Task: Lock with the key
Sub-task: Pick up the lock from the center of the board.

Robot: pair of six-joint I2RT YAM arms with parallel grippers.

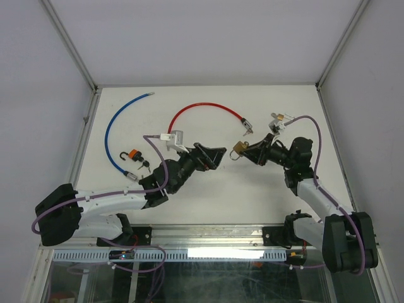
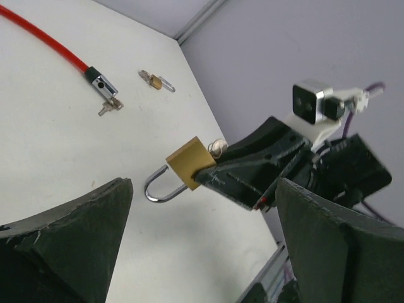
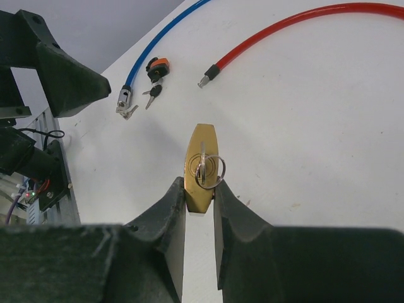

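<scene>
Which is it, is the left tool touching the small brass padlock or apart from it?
Apart. In the left wrist view the left tool stands wide open, fingers flanking the small brass padlock with clear gaps; the right tool grips it.

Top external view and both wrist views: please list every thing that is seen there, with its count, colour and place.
brass padlock: one, gold, held off the table near its middle
key: one, silver, on a ring, in the brass padlock
red cable lock: one, red, far middle
blue cable lock: one, blue, left side
small padlock: one, orange and black, beside the blue cable lock
dark keys: count unclear, black, next to the small padlock
small brass and silver item: one, far right, too small to name
table: one, white
left gripper: open, empty
right gripper: shut on the brass padlock
</scene>
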